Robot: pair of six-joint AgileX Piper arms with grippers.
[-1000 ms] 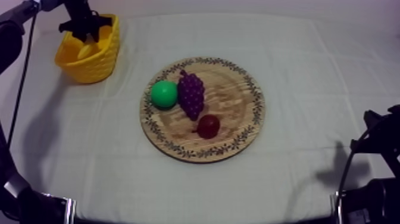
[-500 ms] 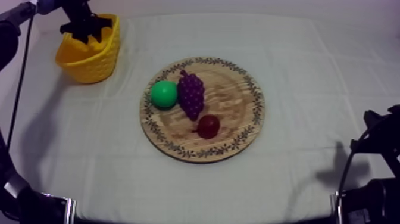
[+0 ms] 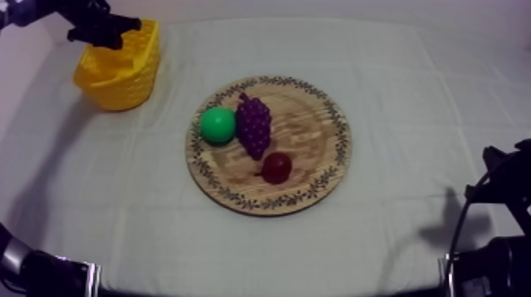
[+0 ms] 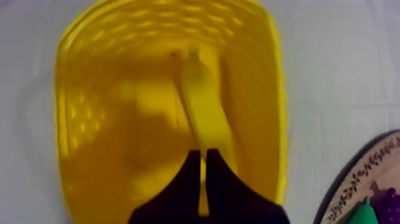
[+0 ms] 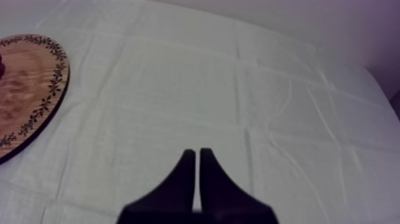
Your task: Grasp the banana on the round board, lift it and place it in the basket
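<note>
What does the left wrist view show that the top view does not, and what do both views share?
Left wrist view: the banana inside the yellow basket. Top view: the small red fruit on the wooden board, and the right arm low at its own side. Both: the basket, the board's patterned rim, the green pear, the grapes, and the left pincer over the basket.

Grey-white cloth — pale wall behind
</note>
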